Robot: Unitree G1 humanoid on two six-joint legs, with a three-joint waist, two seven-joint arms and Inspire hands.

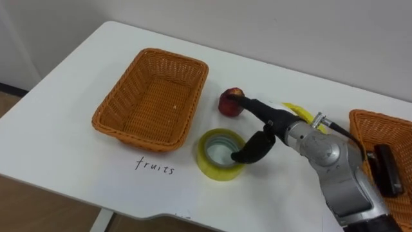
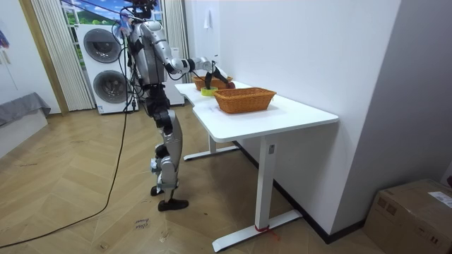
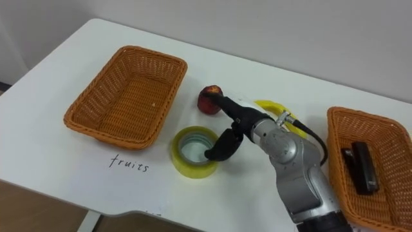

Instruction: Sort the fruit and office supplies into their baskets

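A dark red apple [image 1: 228, 103] lies on the white table [image 1: 58, 129] just right of the empty wicker basket [image 1: 148, 138] labelled for fruit. My right hand [image 1: 267, 125] reaches in from the right. Its dark fingers [image 1: 250, 105] are stretched out and reach over the apple's top, while the thumb [image 1: 251, 151] hangs down over a yellow-green roll of tape [image 1: 212, 164]. The hand is open and holds nothing. A yellow banana [image 1: 297, 111] peeks out behind my wrist. In the room view I stand at the table's far end with that arm [image 2: 191, 65] held out over it.
A second wicker basket [image 1: 360, 119] sits at the right edge with a black office item [image 1: 386, 169] inside. The table's front edge runs close below the tape roll. The wall lies behind the table.
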